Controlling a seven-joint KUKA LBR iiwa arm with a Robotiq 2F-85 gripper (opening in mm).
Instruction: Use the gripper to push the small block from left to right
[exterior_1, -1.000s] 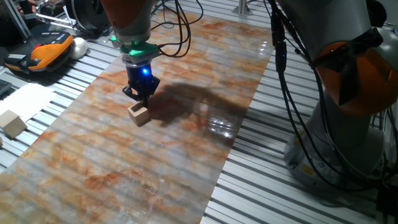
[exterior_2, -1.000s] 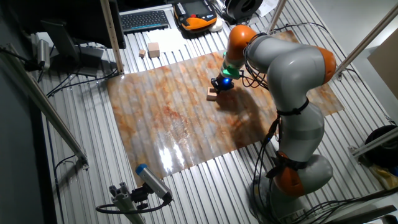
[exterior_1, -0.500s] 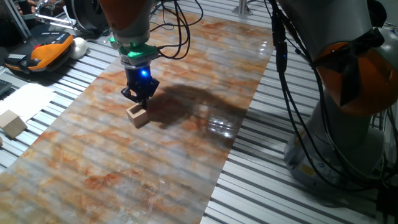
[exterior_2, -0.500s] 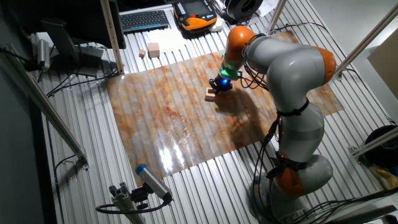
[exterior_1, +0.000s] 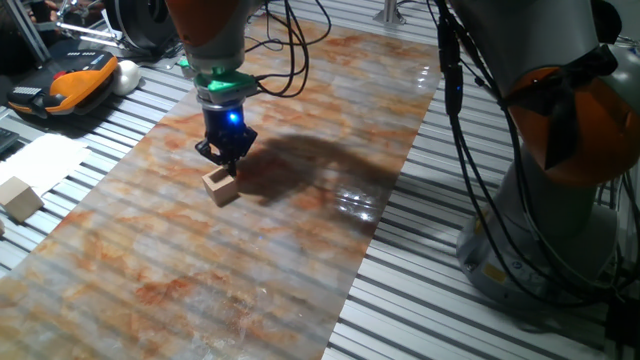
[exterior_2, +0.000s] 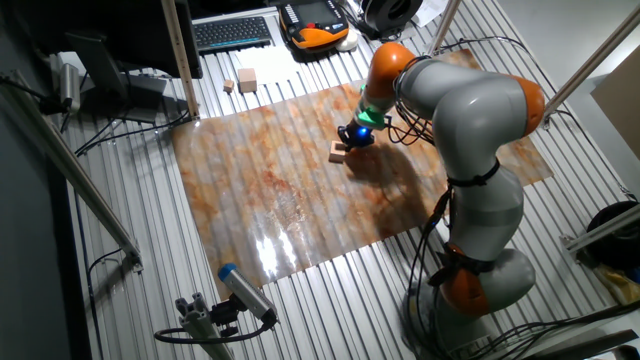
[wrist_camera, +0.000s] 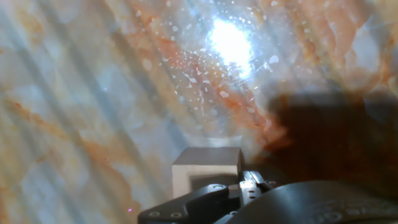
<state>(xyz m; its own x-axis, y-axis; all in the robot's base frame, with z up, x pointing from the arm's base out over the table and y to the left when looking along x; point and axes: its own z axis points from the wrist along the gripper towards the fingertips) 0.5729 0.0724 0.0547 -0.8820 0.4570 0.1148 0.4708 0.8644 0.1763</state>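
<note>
The small block (exterior_1: 221, 185) sat on the marbled orange mat (exterior_1: 300, 250), near its middle. The gripper (exterior_1: 224, 160) stood just above and touching it, its jaws apparently clenched together, grasping nothing.

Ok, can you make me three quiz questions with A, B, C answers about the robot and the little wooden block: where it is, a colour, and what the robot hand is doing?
1. Where is the small block?
A. on the marbled mat
B. on the keyboard
C. on the robot's base

2. What colour is the light on the gripper?
A. red
B. blue
C. yellow

3. What is the gripper doing?
A. lifting the block high
B. sitting low right beside the block
C. parked far from the block

Answers: 1 A, the block rests on the mat. 2 B, a blue glow shows above the fingers. 3 B, its tip sits right next to the block, which lies on the mat.
</note>
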